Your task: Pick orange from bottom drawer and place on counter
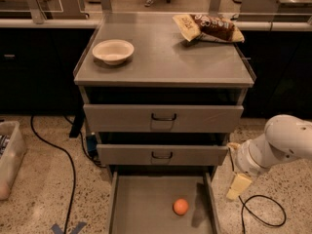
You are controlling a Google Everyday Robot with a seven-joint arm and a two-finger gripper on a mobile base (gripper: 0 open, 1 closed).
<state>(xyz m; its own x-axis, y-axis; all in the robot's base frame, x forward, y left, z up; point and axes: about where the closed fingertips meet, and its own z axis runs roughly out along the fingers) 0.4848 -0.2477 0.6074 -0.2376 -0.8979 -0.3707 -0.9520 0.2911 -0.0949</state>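
Orange fruit first: the orange (181,206) sits on the flat grey floor of the bottom drawer (141,204), which is pulled all the way out at the 6 o'clock edge of the view. It's a bit right of the drawer's middle, clear of the side walls, and nothing is touching it.

The hand (238,182) is at about 4 o'clock, outside the drawer, just past its right wall and well apart from the fruit. It hangs off the white arm (285,140) with a pale yellowish tip pointing down at the speckled floor. It has hold of nothing, and honestly I can't tell how far open it is from this angle.

Up on the grey metal tabletop (165,65) there's a white bowl (113,51) at 10 o'clock and a snack bag (207,28) at 1 o'clock. The bag is brown and yellow, but its print is too small to read, so no brand from me.

The two upper drawers, top (122,118) and middle (126,155), each stick out a little.
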